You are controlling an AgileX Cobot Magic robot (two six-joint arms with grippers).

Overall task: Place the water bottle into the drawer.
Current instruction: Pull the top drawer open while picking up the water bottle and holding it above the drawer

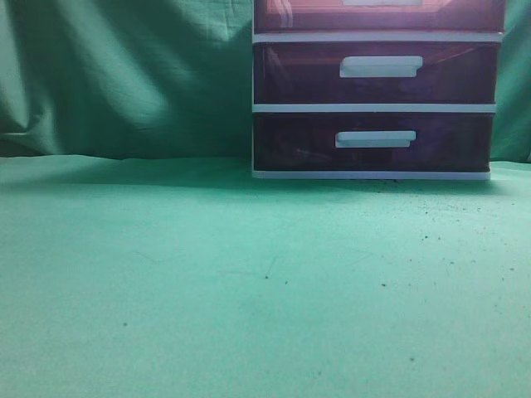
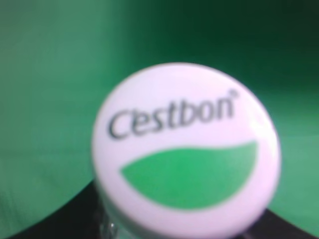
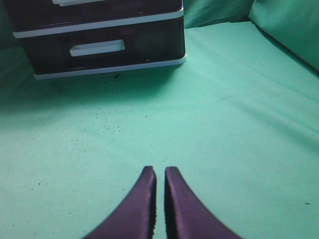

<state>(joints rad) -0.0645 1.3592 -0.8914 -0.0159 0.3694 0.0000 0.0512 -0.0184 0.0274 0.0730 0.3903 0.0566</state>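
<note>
The water bottle's white cap [image 2: 185, 149], printed "Cestbon" with a green leaf, fills the left wrist view, blurred and very close. Dark parts of my left gripper show at both bottom corners beside the bottle's neck, and the jaws themselves are hidden under the cap. The bottle and both grippers are out of the exterior view. The reddish-pink drawer [image 1: 307, 15] is the top one of the white-framed unit; only its lower strip shows at the frame's top edge. My right gripper [image 3: 160, 172] is shut and empty, low over the green cloth in front of the unit.
Two darker purple drawers with white handles [image 1: 380, 66] [image 1: 375, 138] sit below the top drawer. The unit [image 3: 99, 25] stands at the back right on a green cloth. A green backdrop [image 1: 124, 75] hangs behind. A cloth fold rises at the far right [image 3: 289, 25].
</note>
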